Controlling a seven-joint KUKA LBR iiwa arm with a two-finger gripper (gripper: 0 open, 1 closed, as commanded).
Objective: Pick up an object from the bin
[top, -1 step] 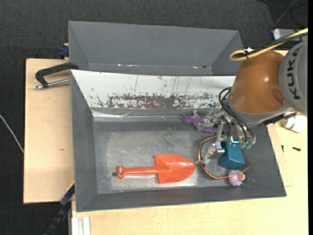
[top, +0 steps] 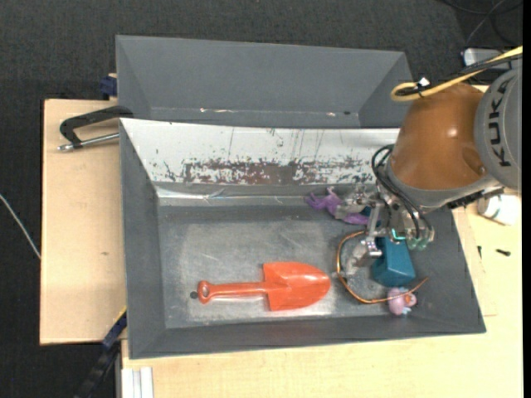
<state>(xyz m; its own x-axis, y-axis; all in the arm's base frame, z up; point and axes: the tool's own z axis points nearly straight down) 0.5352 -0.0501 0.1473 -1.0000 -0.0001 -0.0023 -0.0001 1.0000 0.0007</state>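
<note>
Grey metal bin [top: 232, 247], back wall scratched. Gripper [top: 380, 240] low at right end, over teal boxy block [top: 397, 264] on floor near right wall; pincer open or closed: cannot tell. Block smooth, hard-edged. Thin orange cord [top: 355, 292] loops beside it, near small pink knob [top: 401, 303]. Orange plastic toy shovel [top: 286, 288] flat mid-floor, handle left. Purple crumpled piece [top: 333, 205] by back wall.

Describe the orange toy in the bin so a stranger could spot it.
Find the grey metal bin and look along its near wall. A toy shovel lies flat there, handle pointing left. It is long and bright orange; the blue block and small pink piece to its right are stubby.
</note>
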